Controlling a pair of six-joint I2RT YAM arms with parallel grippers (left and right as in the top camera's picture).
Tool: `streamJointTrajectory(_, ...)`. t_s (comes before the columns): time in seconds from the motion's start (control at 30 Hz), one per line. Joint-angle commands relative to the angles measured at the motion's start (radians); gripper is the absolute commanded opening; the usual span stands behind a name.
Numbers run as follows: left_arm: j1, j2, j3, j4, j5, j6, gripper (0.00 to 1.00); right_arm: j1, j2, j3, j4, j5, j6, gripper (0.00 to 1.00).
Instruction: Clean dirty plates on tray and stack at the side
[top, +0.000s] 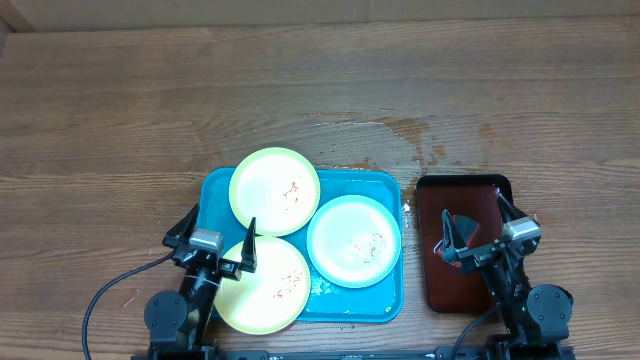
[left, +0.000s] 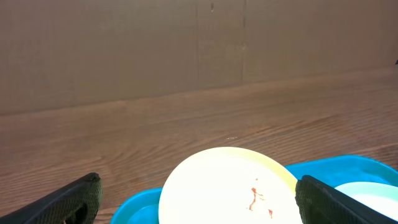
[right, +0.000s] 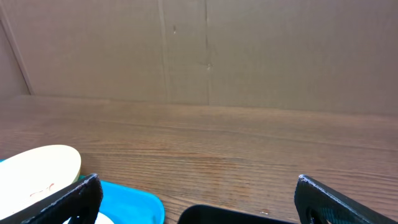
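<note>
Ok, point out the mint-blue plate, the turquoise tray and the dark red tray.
mint-blue plate (top: 354, 241), overhead view, its centre.
turquoise tray (top: 365, 182), overhead view, bare upper-right corner.
dark red tray (top: 460, 192), overhead view, bare far end.

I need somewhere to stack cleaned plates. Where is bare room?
Bare table left of the turquoise tray and beyond it, past a wet patch. The red-brown tray looks bare, under the right end effector. Crowded: the turquoise tray, filled by dirty plates.
</note>
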Motion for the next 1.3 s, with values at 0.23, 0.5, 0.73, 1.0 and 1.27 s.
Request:
streamJointTrajectory(0.23, 0.001, -0.011, -0.003, -0.001, -0.005, -0.01, 1.0, 0.005, -0.008, -0.011, 0.006, -0.001, -0.004, 1.0)
streamJointTrajectory(0.5, 0.001, -0.011, -0.003, -0.001, -0.005, -0.01, 1.0, 0.005, -0.008, -0.011, 0.006, -0.001, -0.004, 1.0)
streamJointTrajectory(0.73, 0.001, -0.011, -0.003, -0.001, -0.006, -0.01, 1.0, 0.005, -0.008, -0.011, 0.006, -0.001, -0.004, 1.0)
streamJointTrajectory(1.0, 0.001, -0.011, -0.003, -0.001, -0.005, -0.01, 1.0, 0.005, -0.008, -0.01, 0.005, 0.011, -0.004, 1.0)
streamJointTrajectory(1.27, 0.001, -0.011, -0.003, -0.001, -0.005, -0.01, 1.0, 0.005, -0.008, -0.01, 0.005, -0.001, 0.205, 1.0)
